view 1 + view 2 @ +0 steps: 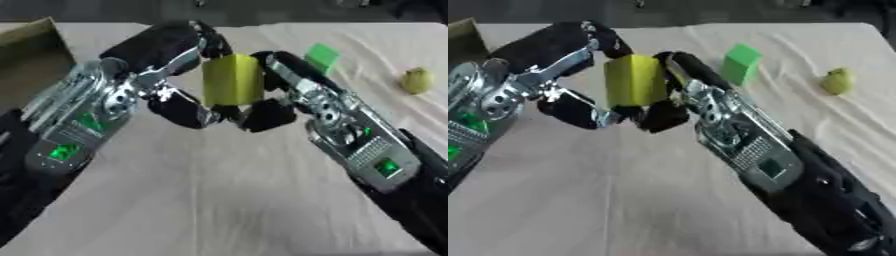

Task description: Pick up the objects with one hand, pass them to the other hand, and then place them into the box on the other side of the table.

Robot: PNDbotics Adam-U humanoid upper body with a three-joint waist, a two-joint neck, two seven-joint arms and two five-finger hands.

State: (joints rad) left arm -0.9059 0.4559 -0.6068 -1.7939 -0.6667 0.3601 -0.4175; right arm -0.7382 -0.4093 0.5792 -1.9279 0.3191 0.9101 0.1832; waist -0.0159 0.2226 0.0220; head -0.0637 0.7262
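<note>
The handover step is in hand: the yellow block [233, 80] hangs above the cloth-covered table [219, 200] at its middle, with the left hand [162, 75] and the right hand [293, 95] both curling fingers and thumb around it from opposite sides. Which hand is giving cannot be told. The next move likely calls for one hand to release, then a carry toward the cardboard box [31, 55] at the left edge; the green block [741, 62] and a pear-like fruit [836, 81] wait at the far right.

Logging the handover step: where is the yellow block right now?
The yellow block is held above the table at centre, between the left hand and the right hand, near the green block.
</note>
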